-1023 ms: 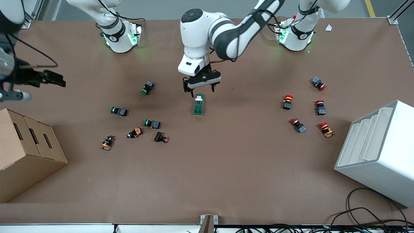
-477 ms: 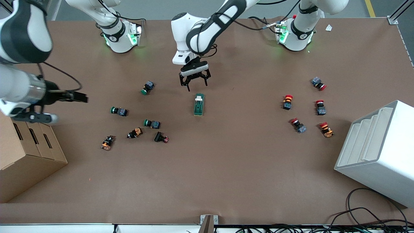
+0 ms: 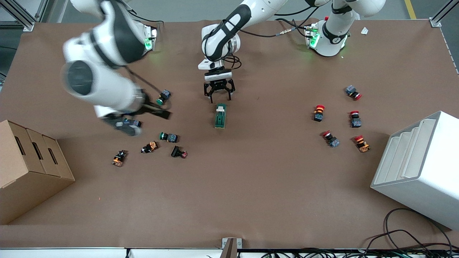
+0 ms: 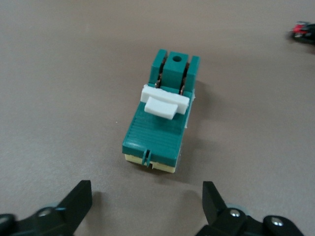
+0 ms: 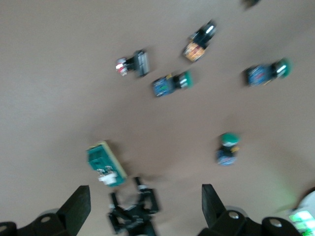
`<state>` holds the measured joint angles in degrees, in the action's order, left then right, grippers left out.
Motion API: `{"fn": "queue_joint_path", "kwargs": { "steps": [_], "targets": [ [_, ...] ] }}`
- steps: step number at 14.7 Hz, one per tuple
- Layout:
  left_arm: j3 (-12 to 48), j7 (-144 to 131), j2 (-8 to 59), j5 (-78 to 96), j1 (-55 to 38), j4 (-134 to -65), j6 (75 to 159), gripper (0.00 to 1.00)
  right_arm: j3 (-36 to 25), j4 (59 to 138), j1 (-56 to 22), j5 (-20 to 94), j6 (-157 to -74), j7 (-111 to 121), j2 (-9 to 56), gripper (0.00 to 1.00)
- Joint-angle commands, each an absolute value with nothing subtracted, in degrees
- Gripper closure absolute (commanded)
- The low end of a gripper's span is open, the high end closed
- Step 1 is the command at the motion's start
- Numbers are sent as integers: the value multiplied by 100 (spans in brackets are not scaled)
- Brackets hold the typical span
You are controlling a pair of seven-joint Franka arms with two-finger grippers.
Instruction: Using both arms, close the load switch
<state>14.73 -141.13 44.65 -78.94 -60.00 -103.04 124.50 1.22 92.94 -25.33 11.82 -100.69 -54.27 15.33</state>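
The load switch (image 3: 220, 115) is lying flat on the table (image 3: 251, 186) near the middle. Green-capped pushbuttons (image 3: 168, 137) are lying toward the right arm's end and red-capped pushbuttons (image 3: 319, 111) toward the left arm's end, all well apart from it.

The left gripper (image 3: 219, 94) is hanging low over the bare table just off the switch's lever end, fingers spread wide and grasping nothing. In the left wrist view both fingertips (image 4: 78, 199) are flanking the switch's end without touching it.

The right gripper (image 3: 157, 114) is sitting over the cluster of green pushbuttons, blurred with motion. Its fingers are spread and empty in the right wrist view.

Orientation: the long axis is running straight toward and away from the front camera. The white lever (image 3: 221, 106) is sitting at the end farther from that camera, nearest the left gripper; the slotted end is pointing toward the camera.

Risks, as judged:
- The switch is loose on smooth paper. A push on the lever from one arm alone would likely slide or tip the body instead of throwing it.
- The left fingers are spread wider than the body, so an off-centre closure could twist it.
- The right gripper is coming down over the pushbuttons and could scatter them.
- Both arms are converging on one small part, so contact between the two grippers is possible.
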Motion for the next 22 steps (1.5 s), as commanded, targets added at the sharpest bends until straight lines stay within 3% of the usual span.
{"fn": "queue_joint_path", "kwargs": {
  "steps": [1, 7, 14, 22],
  "targets": [
    [1441, -14798, 4333, -8795, -6038, -10696, 12463, 1, 53, 9500, -3057, 1492, -10755, -6222, 1775, 0],
    [1433, -15144, 4526, -10123, -6047, -10758, 11840, 1, 53, 10703, -3672, 2206, -12557, -6231, 2065, 0],
    [1424, -15100, 4965, -10564, -6091, -10495, 11233, 1, 53, 11048, -4121, 2267, -13481, -6231, 2557, 0],
    [1415, -14994, 5106, -10564, -6205, -10441, 11180, 1, 53, 11268, -4640, 2865, -14493, -6231, 2882, 0]
  ]
}}
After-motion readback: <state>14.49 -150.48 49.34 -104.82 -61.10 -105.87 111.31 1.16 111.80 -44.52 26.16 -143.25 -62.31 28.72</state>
